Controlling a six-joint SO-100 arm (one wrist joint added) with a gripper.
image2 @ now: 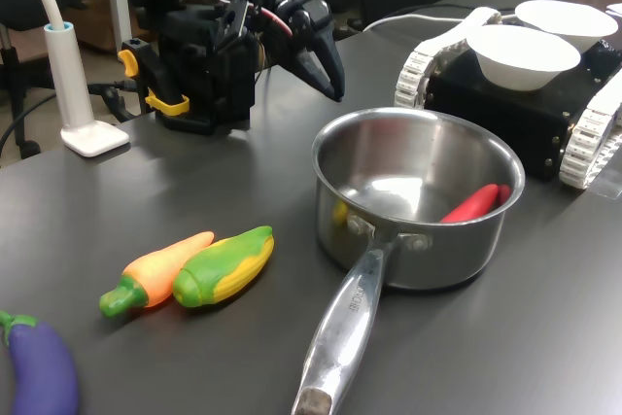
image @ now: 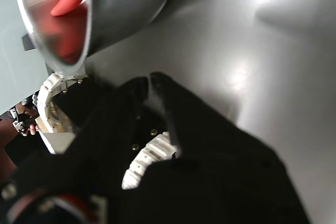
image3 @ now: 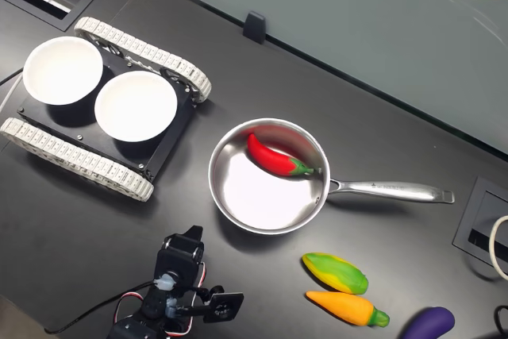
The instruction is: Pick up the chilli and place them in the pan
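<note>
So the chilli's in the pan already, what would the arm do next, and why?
Probably just stay folded back and stop. The chilli lies inside the pan, and the end effector is clear of the rim, holding nothing. The corn, carrot and eggplant on the table are not what was asked for, so I see nothing left to pick.

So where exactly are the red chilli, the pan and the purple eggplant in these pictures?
chilli (image3: 272, 159): second exterior view, middle of its red body, lying inside the pan.
pan (image3: 389, 190): second exterior view, on its long metal handle.
eggplant (image2: 44, 376): first exterior view, on its purple body, at the lower left corner.
</note>
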